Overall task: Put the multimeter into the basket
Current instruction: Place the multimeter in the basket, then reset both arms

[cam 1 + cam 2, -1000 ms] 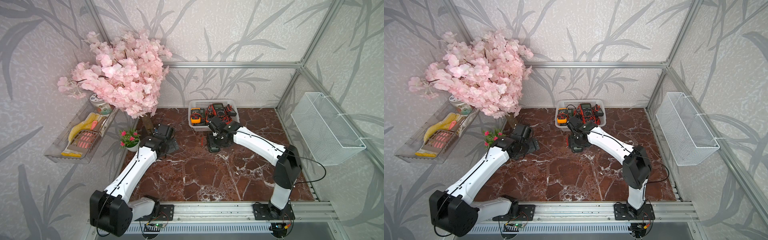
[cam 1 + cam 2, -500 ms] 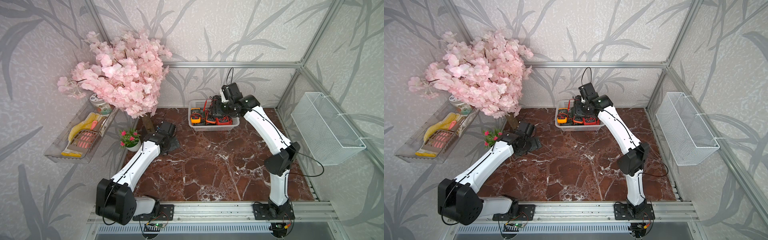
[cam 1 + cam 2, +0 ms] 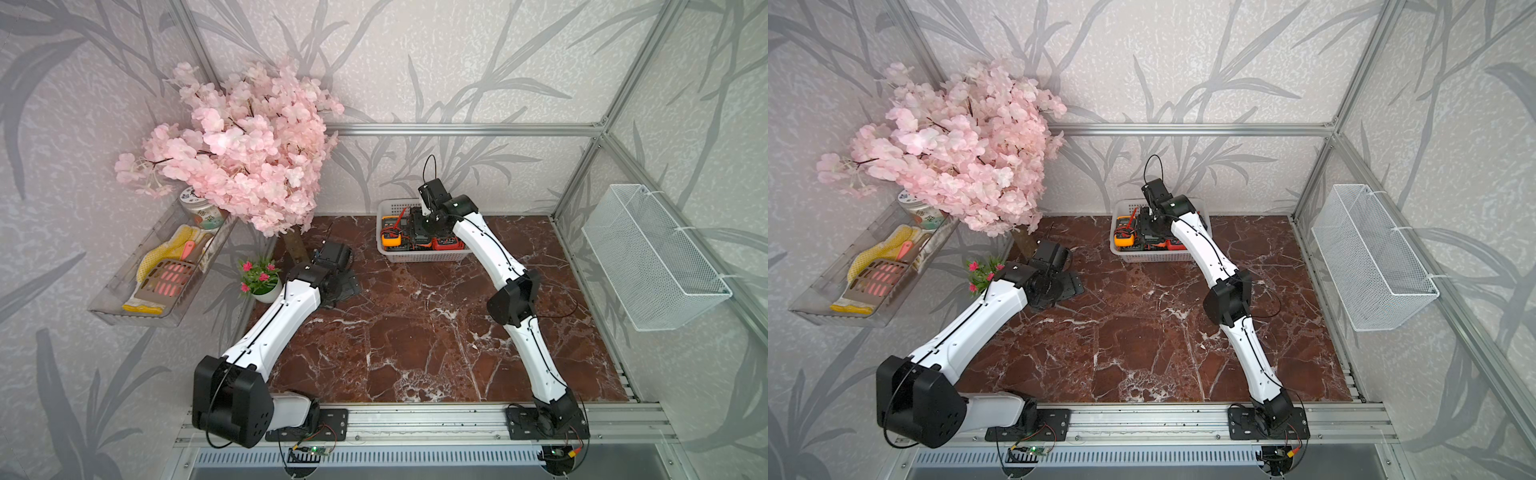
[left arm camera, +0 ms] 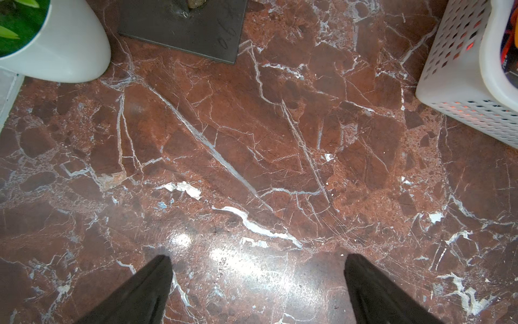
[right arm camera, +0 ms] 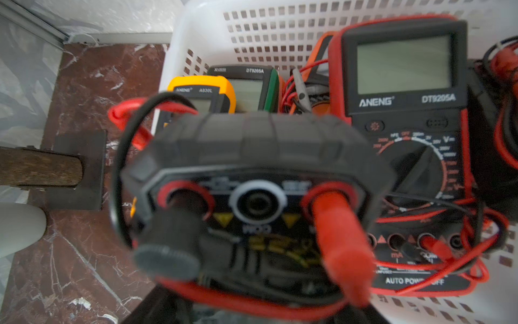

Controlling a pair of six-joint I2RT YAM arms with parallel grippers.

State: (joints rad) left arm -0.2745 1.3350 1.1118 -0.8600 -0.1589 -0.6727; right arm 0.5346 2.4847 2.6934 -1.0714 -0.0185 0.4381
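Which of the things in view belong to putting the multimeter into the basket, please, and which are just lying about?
Belong: white basket; dark grey multimeter held above it.

Lying about: red multimeter and yellow multimeter already in the basket; pink blossom tree; potted plant; wire-mesh bin; clear tray.

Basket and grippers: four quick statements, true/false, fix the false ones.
1. The left gripper is open and holds nothing. True.
2. The right gripper holds nothing. False: it is shut on the black multimeter over the basket.
3. The basket has no meters in it. False: a red multimeter and a yellow multimeter lie inside.
4. A red lead is plugged into the black multimeter. True.
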